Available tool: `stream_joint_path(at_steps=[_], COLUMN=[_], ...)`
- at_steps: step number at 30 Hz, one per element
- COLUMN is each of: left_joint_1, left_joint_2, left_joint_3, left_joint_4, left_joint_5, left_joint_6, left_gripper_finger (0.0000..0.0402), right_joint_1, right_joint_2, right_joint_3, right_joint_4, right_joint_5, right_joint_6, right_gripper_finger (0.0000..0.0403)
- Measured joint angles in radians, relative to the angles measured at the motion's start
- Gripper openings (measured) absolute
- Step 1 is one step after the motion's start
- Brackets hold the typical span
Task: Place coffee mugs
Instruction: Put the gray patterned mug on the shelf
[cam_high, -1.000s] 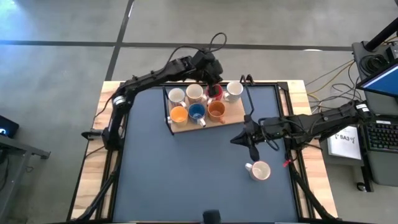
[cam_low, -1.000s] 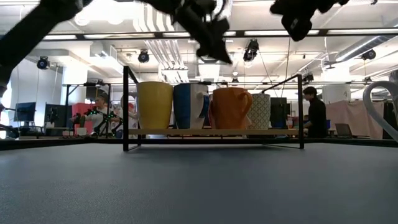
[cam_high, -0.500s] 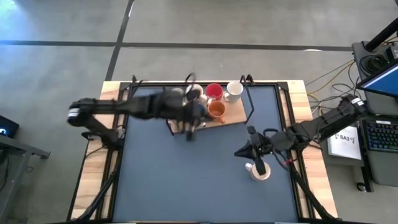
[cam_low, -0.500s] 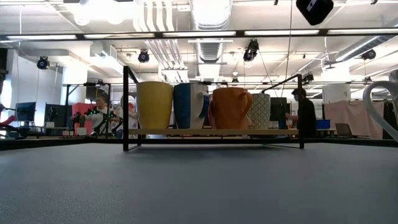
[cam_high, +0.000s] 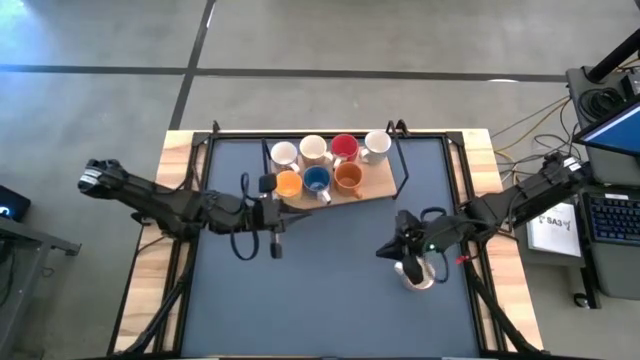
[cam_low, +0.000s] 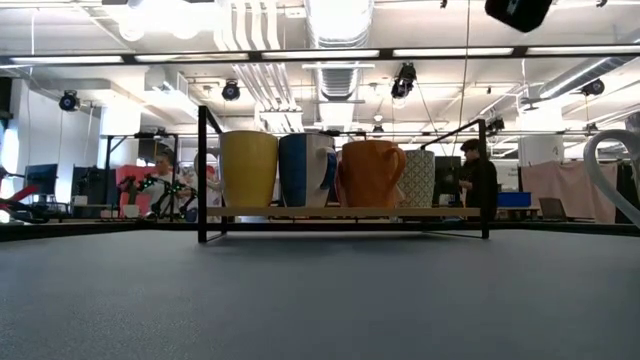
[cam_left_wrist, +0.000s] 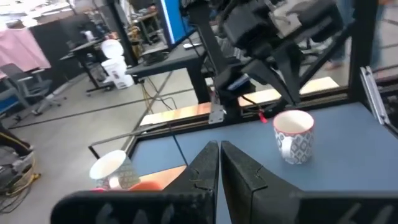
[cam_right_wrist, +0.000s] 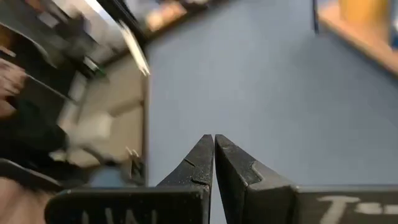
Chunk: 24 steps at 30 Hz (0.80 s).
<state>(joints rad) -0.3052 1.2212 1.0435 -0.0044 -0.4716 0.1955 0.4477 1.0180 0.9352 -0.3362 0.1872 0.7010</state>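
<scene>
Seven mugs stand on the wooden tray (cam_high: 375, 185) at the far side of the table (cam_high: 300, 290); one patterned white mug (cam_left_wrist: 293, 135) stands alone on the mat, under the right end effector (cam_high: 418, 262). It looks stiff, smooth and breakable, so I would take it by the rim or handle. Both end effectors are pressed together and empty, the left end effector (cam_high: 276, 245) over the mat.

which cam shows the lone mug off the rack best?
Left wrist view: the patterned white mug stands upright on the mat, unobstructed, handle visible. In the high view the right gripper overlaps it. The low view catches only a handle loop at its right edge; the right wrist view misses it.
</scene>
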Motion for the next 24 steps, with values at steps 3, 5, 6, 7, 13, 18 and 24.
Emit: stream_joint_path(at_steps=[3, 5, 6, 7, 13, 18, 24], left_joint_1=[-0.004, -0.004, -0.004, -0.004, -0.004, -0.004, -0.004], left_joint_2=[-0.009, -0.008, -0.008, -0.009, -0.009, -0.009, -0.009], left_joint_3=[-0.012, -0.013, -0.013, -0.013, -0.012, -0.012, -0.011], left_joint_4=[-0.001, -0.011, -0.012, -0.008, -0.004, -0.006, -0.018], left_joint_5=[-0.016, -0.016, -0.017, -0.017, -0.017, -0.017, -0.017], left_joint_6=[-0.009, -0.016, -0.017, -0.018, -0.018, -0.026, -0.03], left_gripper_finger=[0.0, 0.0, 0.0, 0.0, 0.0, 0.0, 0.0], right_joint_1=[0.0, 0.0, 0.0, 0.0, 0.0, 0.017, 0.061], right_joint_2=[0.061, 0.104, 0.128, 0.15, 0.253, 0.303, 0.379], right_joint_3=[0.118, 0.197, 0.235, 0.271, 0.413, 0.43, 0.43], right_joint_4=[-0.25, -0.445, -0.541, -0.634, -0.94, -0.957, -0.955], right_joint_5=[-0.012, -0.012, -0.015, -0.029, -0.211, -0.29, -0.378], right_joint_6=[0.1, 0.221, 0.282, 0.339, 0.551, 0.631, 0.668], right_gripper_finger=[0.0009, 0.0009, 0.0009, 0.0009, 0.0009, 0.0009, 0.0043])
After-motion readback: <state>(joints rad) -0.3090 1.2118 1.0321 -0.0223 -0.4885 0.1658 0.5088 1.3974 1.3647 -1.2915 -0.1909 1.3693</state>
